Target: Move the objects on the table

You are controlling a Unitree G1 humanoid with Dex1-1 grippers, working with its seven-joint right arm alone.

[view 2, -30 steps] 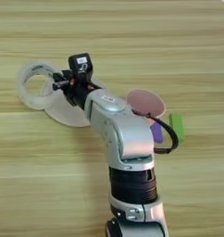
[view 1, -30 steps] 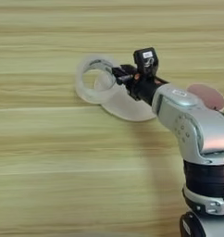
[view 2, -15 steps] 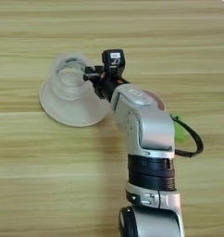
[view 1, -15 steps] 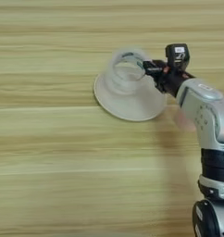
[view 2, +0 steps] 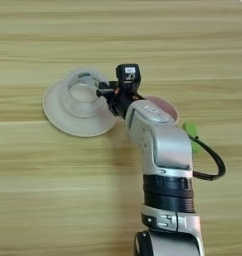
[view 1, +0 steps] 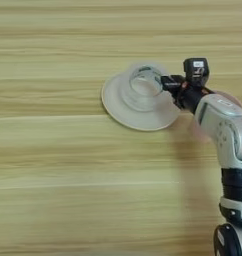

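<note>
The clear tape roll (view 1: pixel 143 86) with a hint of green inside stands within the pale round plate (view 1: pixel 118 107) in the middle of the wooden table (view 1: pixel 53 190). My right gripper (view 1: pixel 167 85) reaches in from the right and is shut on the roll's right wall, one black finger on the rim. In the right eye view the roll (view 2: pixel 83 92) and the gripper (view 2: pixel 104 92) show the same grip. The small bright-green block (view 2: pixel 193 136) lies to the right, half hidden behind my silver forearm (view 2: pixel 158 140).
A pink round disc (view 2: pixel 165 106) lies right of the plate, mostly hidden by the forearm. A black cable (view 2: pixel 215 162) loops off the arm's right side. Bare wood stretches to the left and towards the front.
My gripper carried the tape roll rightwards from beside the plate's left edge to over the plate, then brought it down a little into the plate's middle. The arm swung right with it.
</note>
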